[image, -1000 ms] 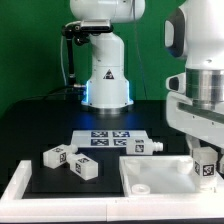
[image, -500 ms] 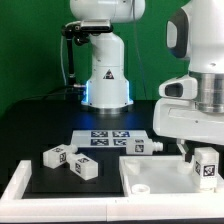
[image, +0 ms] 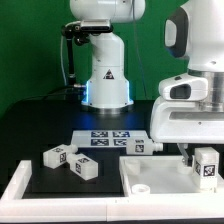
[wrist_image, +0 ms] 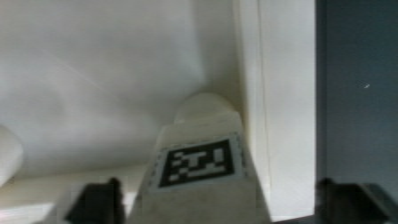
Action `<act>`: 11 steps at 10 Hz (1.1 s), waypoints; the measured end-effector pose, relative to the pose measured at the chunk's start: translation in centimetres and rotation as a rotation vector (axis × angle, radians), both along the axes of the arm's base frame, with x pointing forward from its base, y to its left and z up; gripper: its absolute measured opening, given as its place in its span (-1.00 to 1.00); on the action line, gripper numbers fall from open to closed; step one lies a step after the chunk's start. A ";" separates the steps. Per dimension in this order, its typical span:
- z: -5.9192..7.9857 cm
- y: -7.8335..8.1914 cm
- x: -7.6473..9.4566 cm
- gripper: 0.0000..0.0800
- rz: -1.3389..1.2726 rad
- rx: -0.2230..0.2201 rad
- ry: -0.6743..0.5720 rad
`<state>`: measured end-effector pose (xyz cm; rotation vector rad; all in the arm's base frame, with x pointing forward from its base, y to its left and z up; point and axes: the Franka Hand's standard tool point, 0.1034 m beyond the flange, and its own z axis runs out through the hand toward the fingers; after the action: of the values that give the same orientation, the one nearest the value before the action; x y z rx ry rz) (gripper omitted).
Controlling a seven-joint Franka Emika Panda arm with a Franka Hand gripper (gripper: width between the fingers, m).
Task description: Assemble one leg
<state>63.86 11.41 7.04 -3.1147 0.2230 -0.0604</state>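
The leg [image: 206, 166], a white tapered block carrying a square marker tag, is standing at the exterior view's right, over the white tabletop panel [image: 150, 172] that is lying on the black worktop [image: 40, 120]. The end effector [wrist_image: 217, 200] is sitting around it: in the wrist view its two dark fingers [wrist_image: 98, 200] are flanking the leg's [wrist_image: 206, 150] tagged face, close on either side, though whether they are pressing on it or just beside it I cannot tell. The leg is looking rigid, light and smooth, so it is probably apt to slip or twist if pinched near the narrow tip; taking it across the wider flat sides near the tagged end seems safest. Counting what is showing: one leg at the arm, two more legs [image: 56, 156] lying at the exterior view's left, one leg [image: 141, 147] beside the marker board [image: 108, 138], and one tabletop panel.
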 end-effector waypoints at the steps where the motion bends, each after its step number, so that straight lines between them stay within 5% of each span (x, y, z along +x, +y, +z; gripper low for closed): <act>1: 0.0 0.0 0.0 -0.03 0.000 0.000 0.000; 2: 0.0 0.0 0.0 -0.03 -0.035 0.002 0.001; 3: 0.0 0.0 0.0 -0.29 -0.102 0.005 0.002; 7: -0.1 0.2 -0.1 -0.29 -0.609 0.018 0.012; 11: -0.2 0.3 0.2 -0.29 -1.214 0.078 0.004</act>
<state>64.02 11.70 6.87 -2.3921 1.9329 -0.0510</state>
